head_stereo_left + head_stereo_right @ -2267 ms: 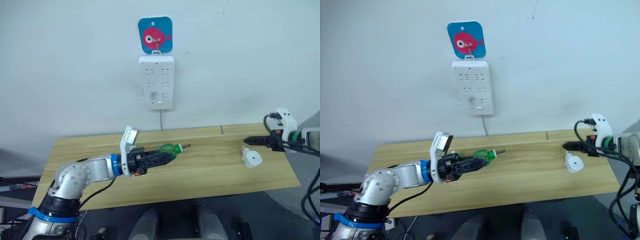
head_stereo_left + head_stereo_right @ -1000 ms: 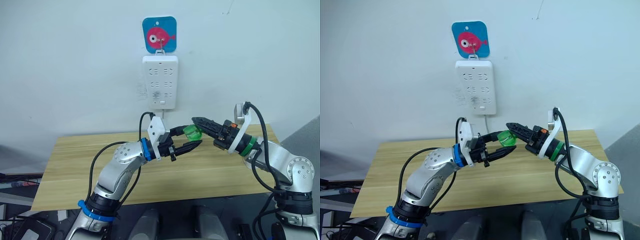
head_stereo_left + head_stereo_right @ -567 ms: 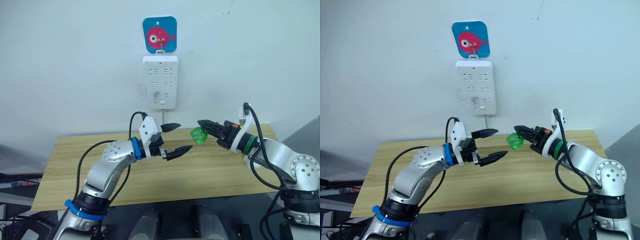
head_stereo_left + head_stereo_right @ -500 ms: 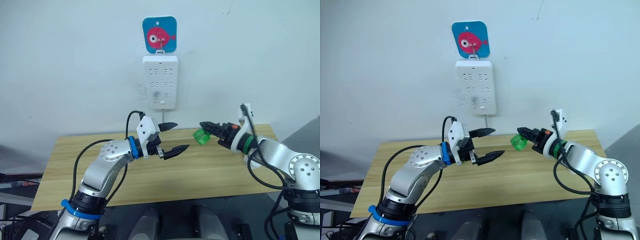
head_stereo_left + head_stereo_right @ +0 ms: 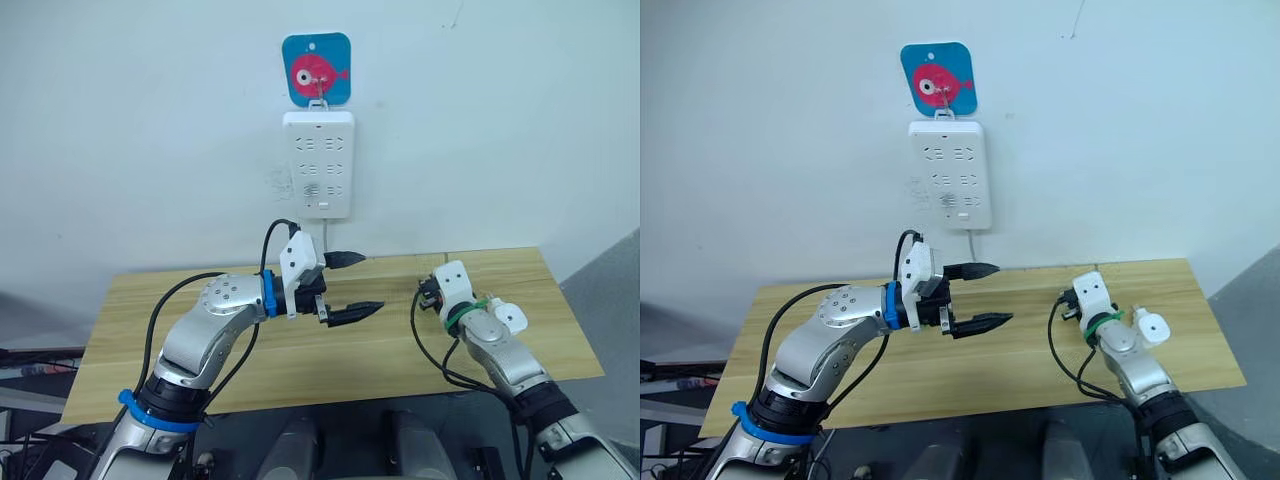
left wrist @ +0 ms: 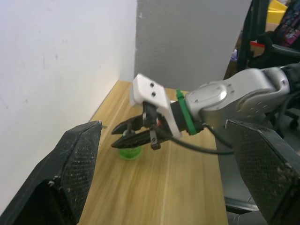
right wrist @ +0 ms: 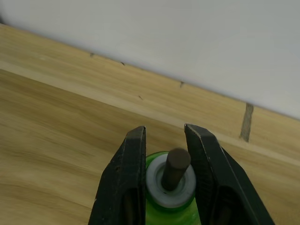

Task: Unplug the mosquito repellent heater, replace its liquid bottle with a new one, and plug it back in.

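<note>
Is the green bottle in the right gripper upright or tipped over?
Upright: the green bottle is held, wick end up, between the right gripper's fingers.

The liquid bottle (image 7: 169, 202) is translucent bright green with a white collar and a dark brown wick, and it sits between the right gripper's (image 7: 165, 140) black fingers over a table (image 5: 300, 350) of pale yellow-tan wood with fine streaky grain and a darker seam. The mosquito repellent heater (image 5: 509, 317) is plain white, as is the power strip (image 5: 318, 164) on the off-white wall, which hangs beneath a blue plaque (image 5: 316, 69) printed with a pink-red fish. The left gripper (image 5: 356, 286) has black fingers with a cross-hatched texture on their pads, a white mount and a blue band on a silver-grey arm, while the right arm carries a green band.
</note>
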### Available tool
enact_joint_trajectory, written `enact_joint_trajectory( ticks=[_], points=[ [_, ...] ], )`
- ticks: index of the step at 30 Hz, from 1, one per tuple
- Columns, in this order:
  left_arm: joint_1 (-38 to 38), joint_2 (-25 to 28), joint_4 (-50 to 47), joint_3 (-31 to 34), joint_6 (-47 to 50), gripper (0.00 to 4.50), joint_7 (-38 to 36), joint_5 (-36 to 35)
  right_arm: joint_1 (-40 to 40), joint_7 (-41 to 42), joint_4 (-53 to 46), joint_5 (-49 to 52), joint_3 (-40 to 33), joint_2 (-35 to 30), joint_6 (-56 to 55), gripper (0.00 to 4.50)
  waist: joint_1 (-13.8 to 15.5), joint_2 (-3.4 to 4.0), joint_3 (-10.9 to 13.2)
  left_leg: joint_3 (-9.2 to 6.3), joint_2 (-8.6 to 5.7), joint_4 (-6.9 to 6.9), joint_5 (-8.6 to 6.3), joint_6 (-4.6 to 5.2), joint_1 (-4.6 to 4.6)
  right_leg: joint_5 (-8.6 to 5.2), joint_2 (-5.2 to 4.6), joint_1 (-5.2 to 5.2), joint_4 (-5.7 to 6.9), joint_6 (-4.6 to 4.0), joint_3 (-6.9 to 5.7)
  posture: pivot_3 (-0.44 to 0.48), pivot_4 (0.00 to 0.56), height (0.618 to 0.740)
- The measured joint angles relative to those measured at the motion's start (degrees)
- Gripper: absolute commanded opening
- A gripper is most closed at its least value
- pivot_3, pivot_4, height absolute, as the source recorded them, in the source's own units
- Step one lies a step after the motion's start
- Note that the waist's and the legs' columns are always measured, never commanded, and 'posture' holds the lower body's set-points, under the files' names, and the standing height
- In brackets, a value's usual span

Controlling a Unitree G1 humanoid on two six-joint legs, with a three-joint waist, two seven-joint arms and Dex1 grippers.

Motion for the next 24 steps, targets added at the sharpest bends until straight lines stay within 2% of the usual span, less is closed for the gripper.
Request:
enact_joint_trajectory(
  ticks=[11,13,15,21,22,24],
  points=[
    [0.1,-0.1,0.4,0.0,-0.2,4.5,-0.4,0.1,-1.1,3.1,6.5,-4.0,-8.6,5.1,-3.4,0.89,0.0,0.0,0.0,-0.01,0.01,0.01,0.0,0.0,0.05,0.0,0.0,0.03,0.03,-0.01,0.03,0.111,0.167,0.74],
    [0.2,-0.2,0.3,0.0,-0.2,4.5,-0.1,0.2,-1.2,3.5,6.7,-4.8,-9.3,5.6,-3.5,1.61,0.0,0.0,-0.1,-0.01,0.01,0.01,0.0,0.0,0.06,0.0,0.0,0.03,0.03,-0.01,0.04,0.115,0.166,0.74],
    [0.6,-0.3,0.2,0.0,-0.2,4.5,0.2,0.1,-0.9,4.0,6.8,-5.7,-9.6,5.6,-3.5,2.1,0.0,0.0,-0.1,-0.02,0.01,0.01,0.0,0.0,0.05,0.0,0.0,0.02,0.04,-0.01,0.04,0.116,0.167,0.74],
    [1.4,-2.0,0.0,0.1,-1.5,4.5,2.4,1.2,1.0,5.9,1.5,-7.2,-10.6,5.3,-2.6,4.28,0.0,0.0,-0.1,-0.04,0.0,0.01,0.0,0.0,0.05,0.0,0.0,0.01,0.05,-0.01,0.06,0.119,0.169,0.74],
    [1.7,-2.5,0.0,0.1,-2.4,4.5,3.2,1.8,1.1,6.4,0.0,-7.2,-10.6,5.2,-2.0,4.44,0.0,0.0,-0.1,-0.06,0.01,0.01,0.0,0.0,0.05,0.0,0.0,0.01,0.05,-0.01,0.06,0.117,0.171,0.74],
    [5.1,-4.2,-0.2,0.8,-5.4,4.5,6.3,3.9,2.4,8.1,-6.2,-7.2,-10.6,4.5,0.4,4.44,0.0,0.1,-0.1,-0.07,0.0,-0.02,-0.01,0.0,0.05,0.0,0.0,-0.02,0.03,0.0,0.11,0.115,0.173,0.74]
  ],
)
